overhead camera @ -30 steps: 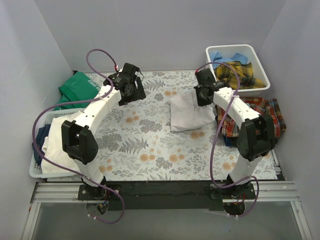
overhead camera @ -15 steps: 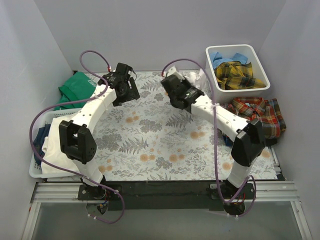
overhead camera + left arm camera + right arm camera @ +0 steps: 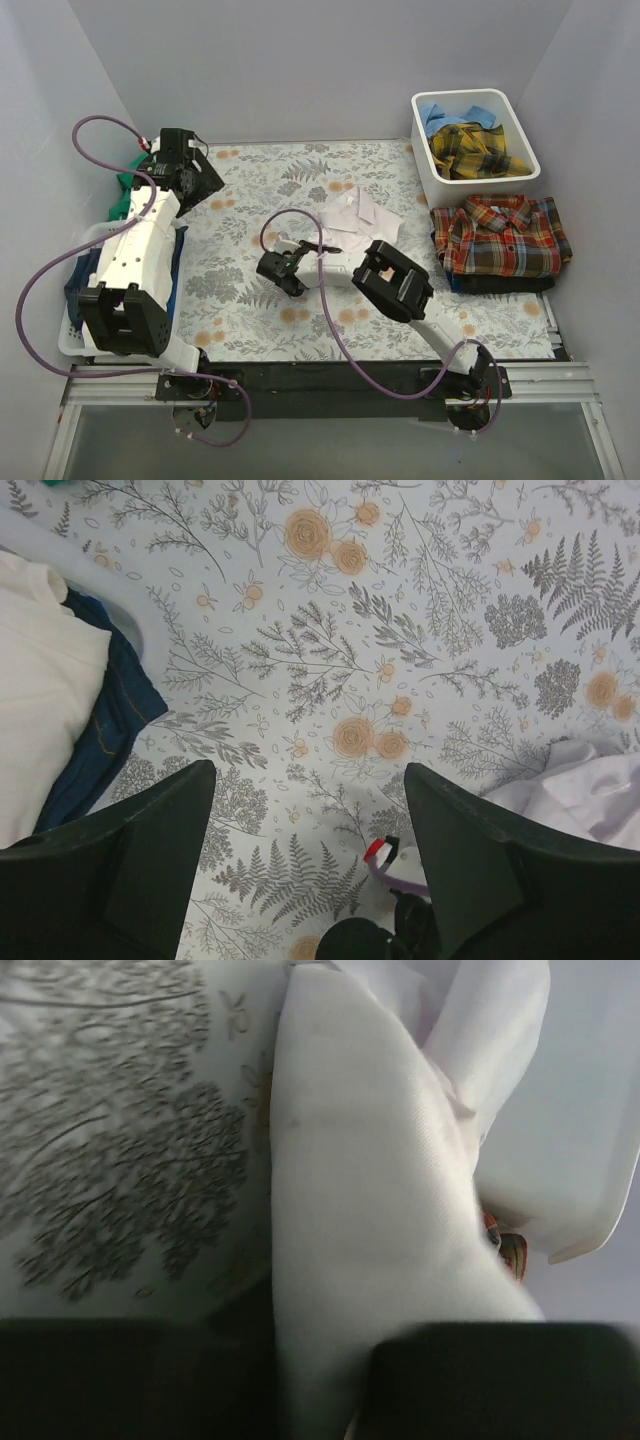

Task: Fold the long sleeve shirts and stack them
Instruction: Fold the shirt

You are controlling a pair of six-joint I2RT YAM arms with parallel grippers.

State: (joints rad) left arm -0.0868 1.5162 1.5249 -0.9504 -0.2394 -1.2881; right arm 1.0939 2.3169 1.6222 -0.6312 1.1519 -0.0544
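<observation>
The right gripper (image 3: pixel 285 268) is opening on an edge of the white shirt (image 3: pixel 352 222), which lies rumpled mid-table on the floral cover (image 3: pixel 250 190). The left gripper (image 3: pixel 308 780) stands spread and empty over the cover's far left corner. The cloth looks thin, light and limp, so I judge it will sag and trail from any single pinch, and is best taken at a shoulder seam or hem corner with both layers caught. It is plain white with soft creases, with what seems a collar at its far end.
</observation>
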